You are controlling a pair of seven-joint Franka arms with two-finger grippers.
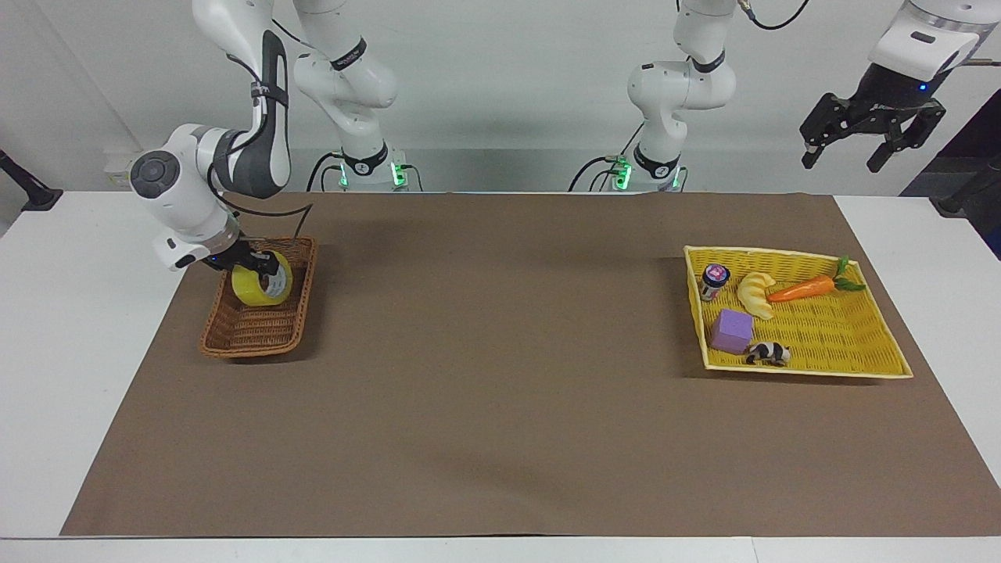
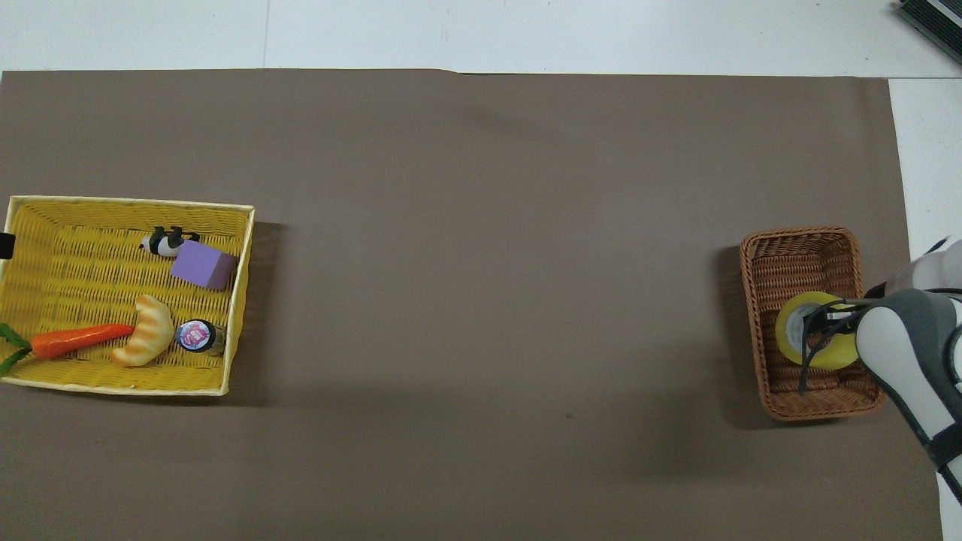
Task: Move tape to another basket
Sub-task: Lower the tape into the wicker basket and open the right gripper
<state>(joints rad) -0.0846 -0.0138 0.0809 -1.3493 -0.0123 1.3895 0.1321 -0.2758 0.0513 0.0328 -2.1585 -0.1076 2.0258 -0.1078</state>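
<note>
Brown mat (image 1: 500, 375): right end effector (image 1: 252, 264) releasing tape (image 2: 808, 342) over basket (image 1: 250, 332).

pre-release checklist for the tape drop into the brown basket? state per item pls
1. Grip: right gripper already opening to release the tape.
2. Tape over the brown wicker basket, inside its rim in both views: ok.
3. Tape resting on the basket floor: cannot tell; in the facing view it sits low, at the end of the basket nearer the robots, but contact is not clear.
4. Rest of the basket bare, nothing under the tape's landing spot: ok.
5. Left gripper open, raised above the table edge near the yellow tray, waiting: ok.
6. Cable from the right arm hangs across the tape: not ok, watch for snagging on retreat.
</note>
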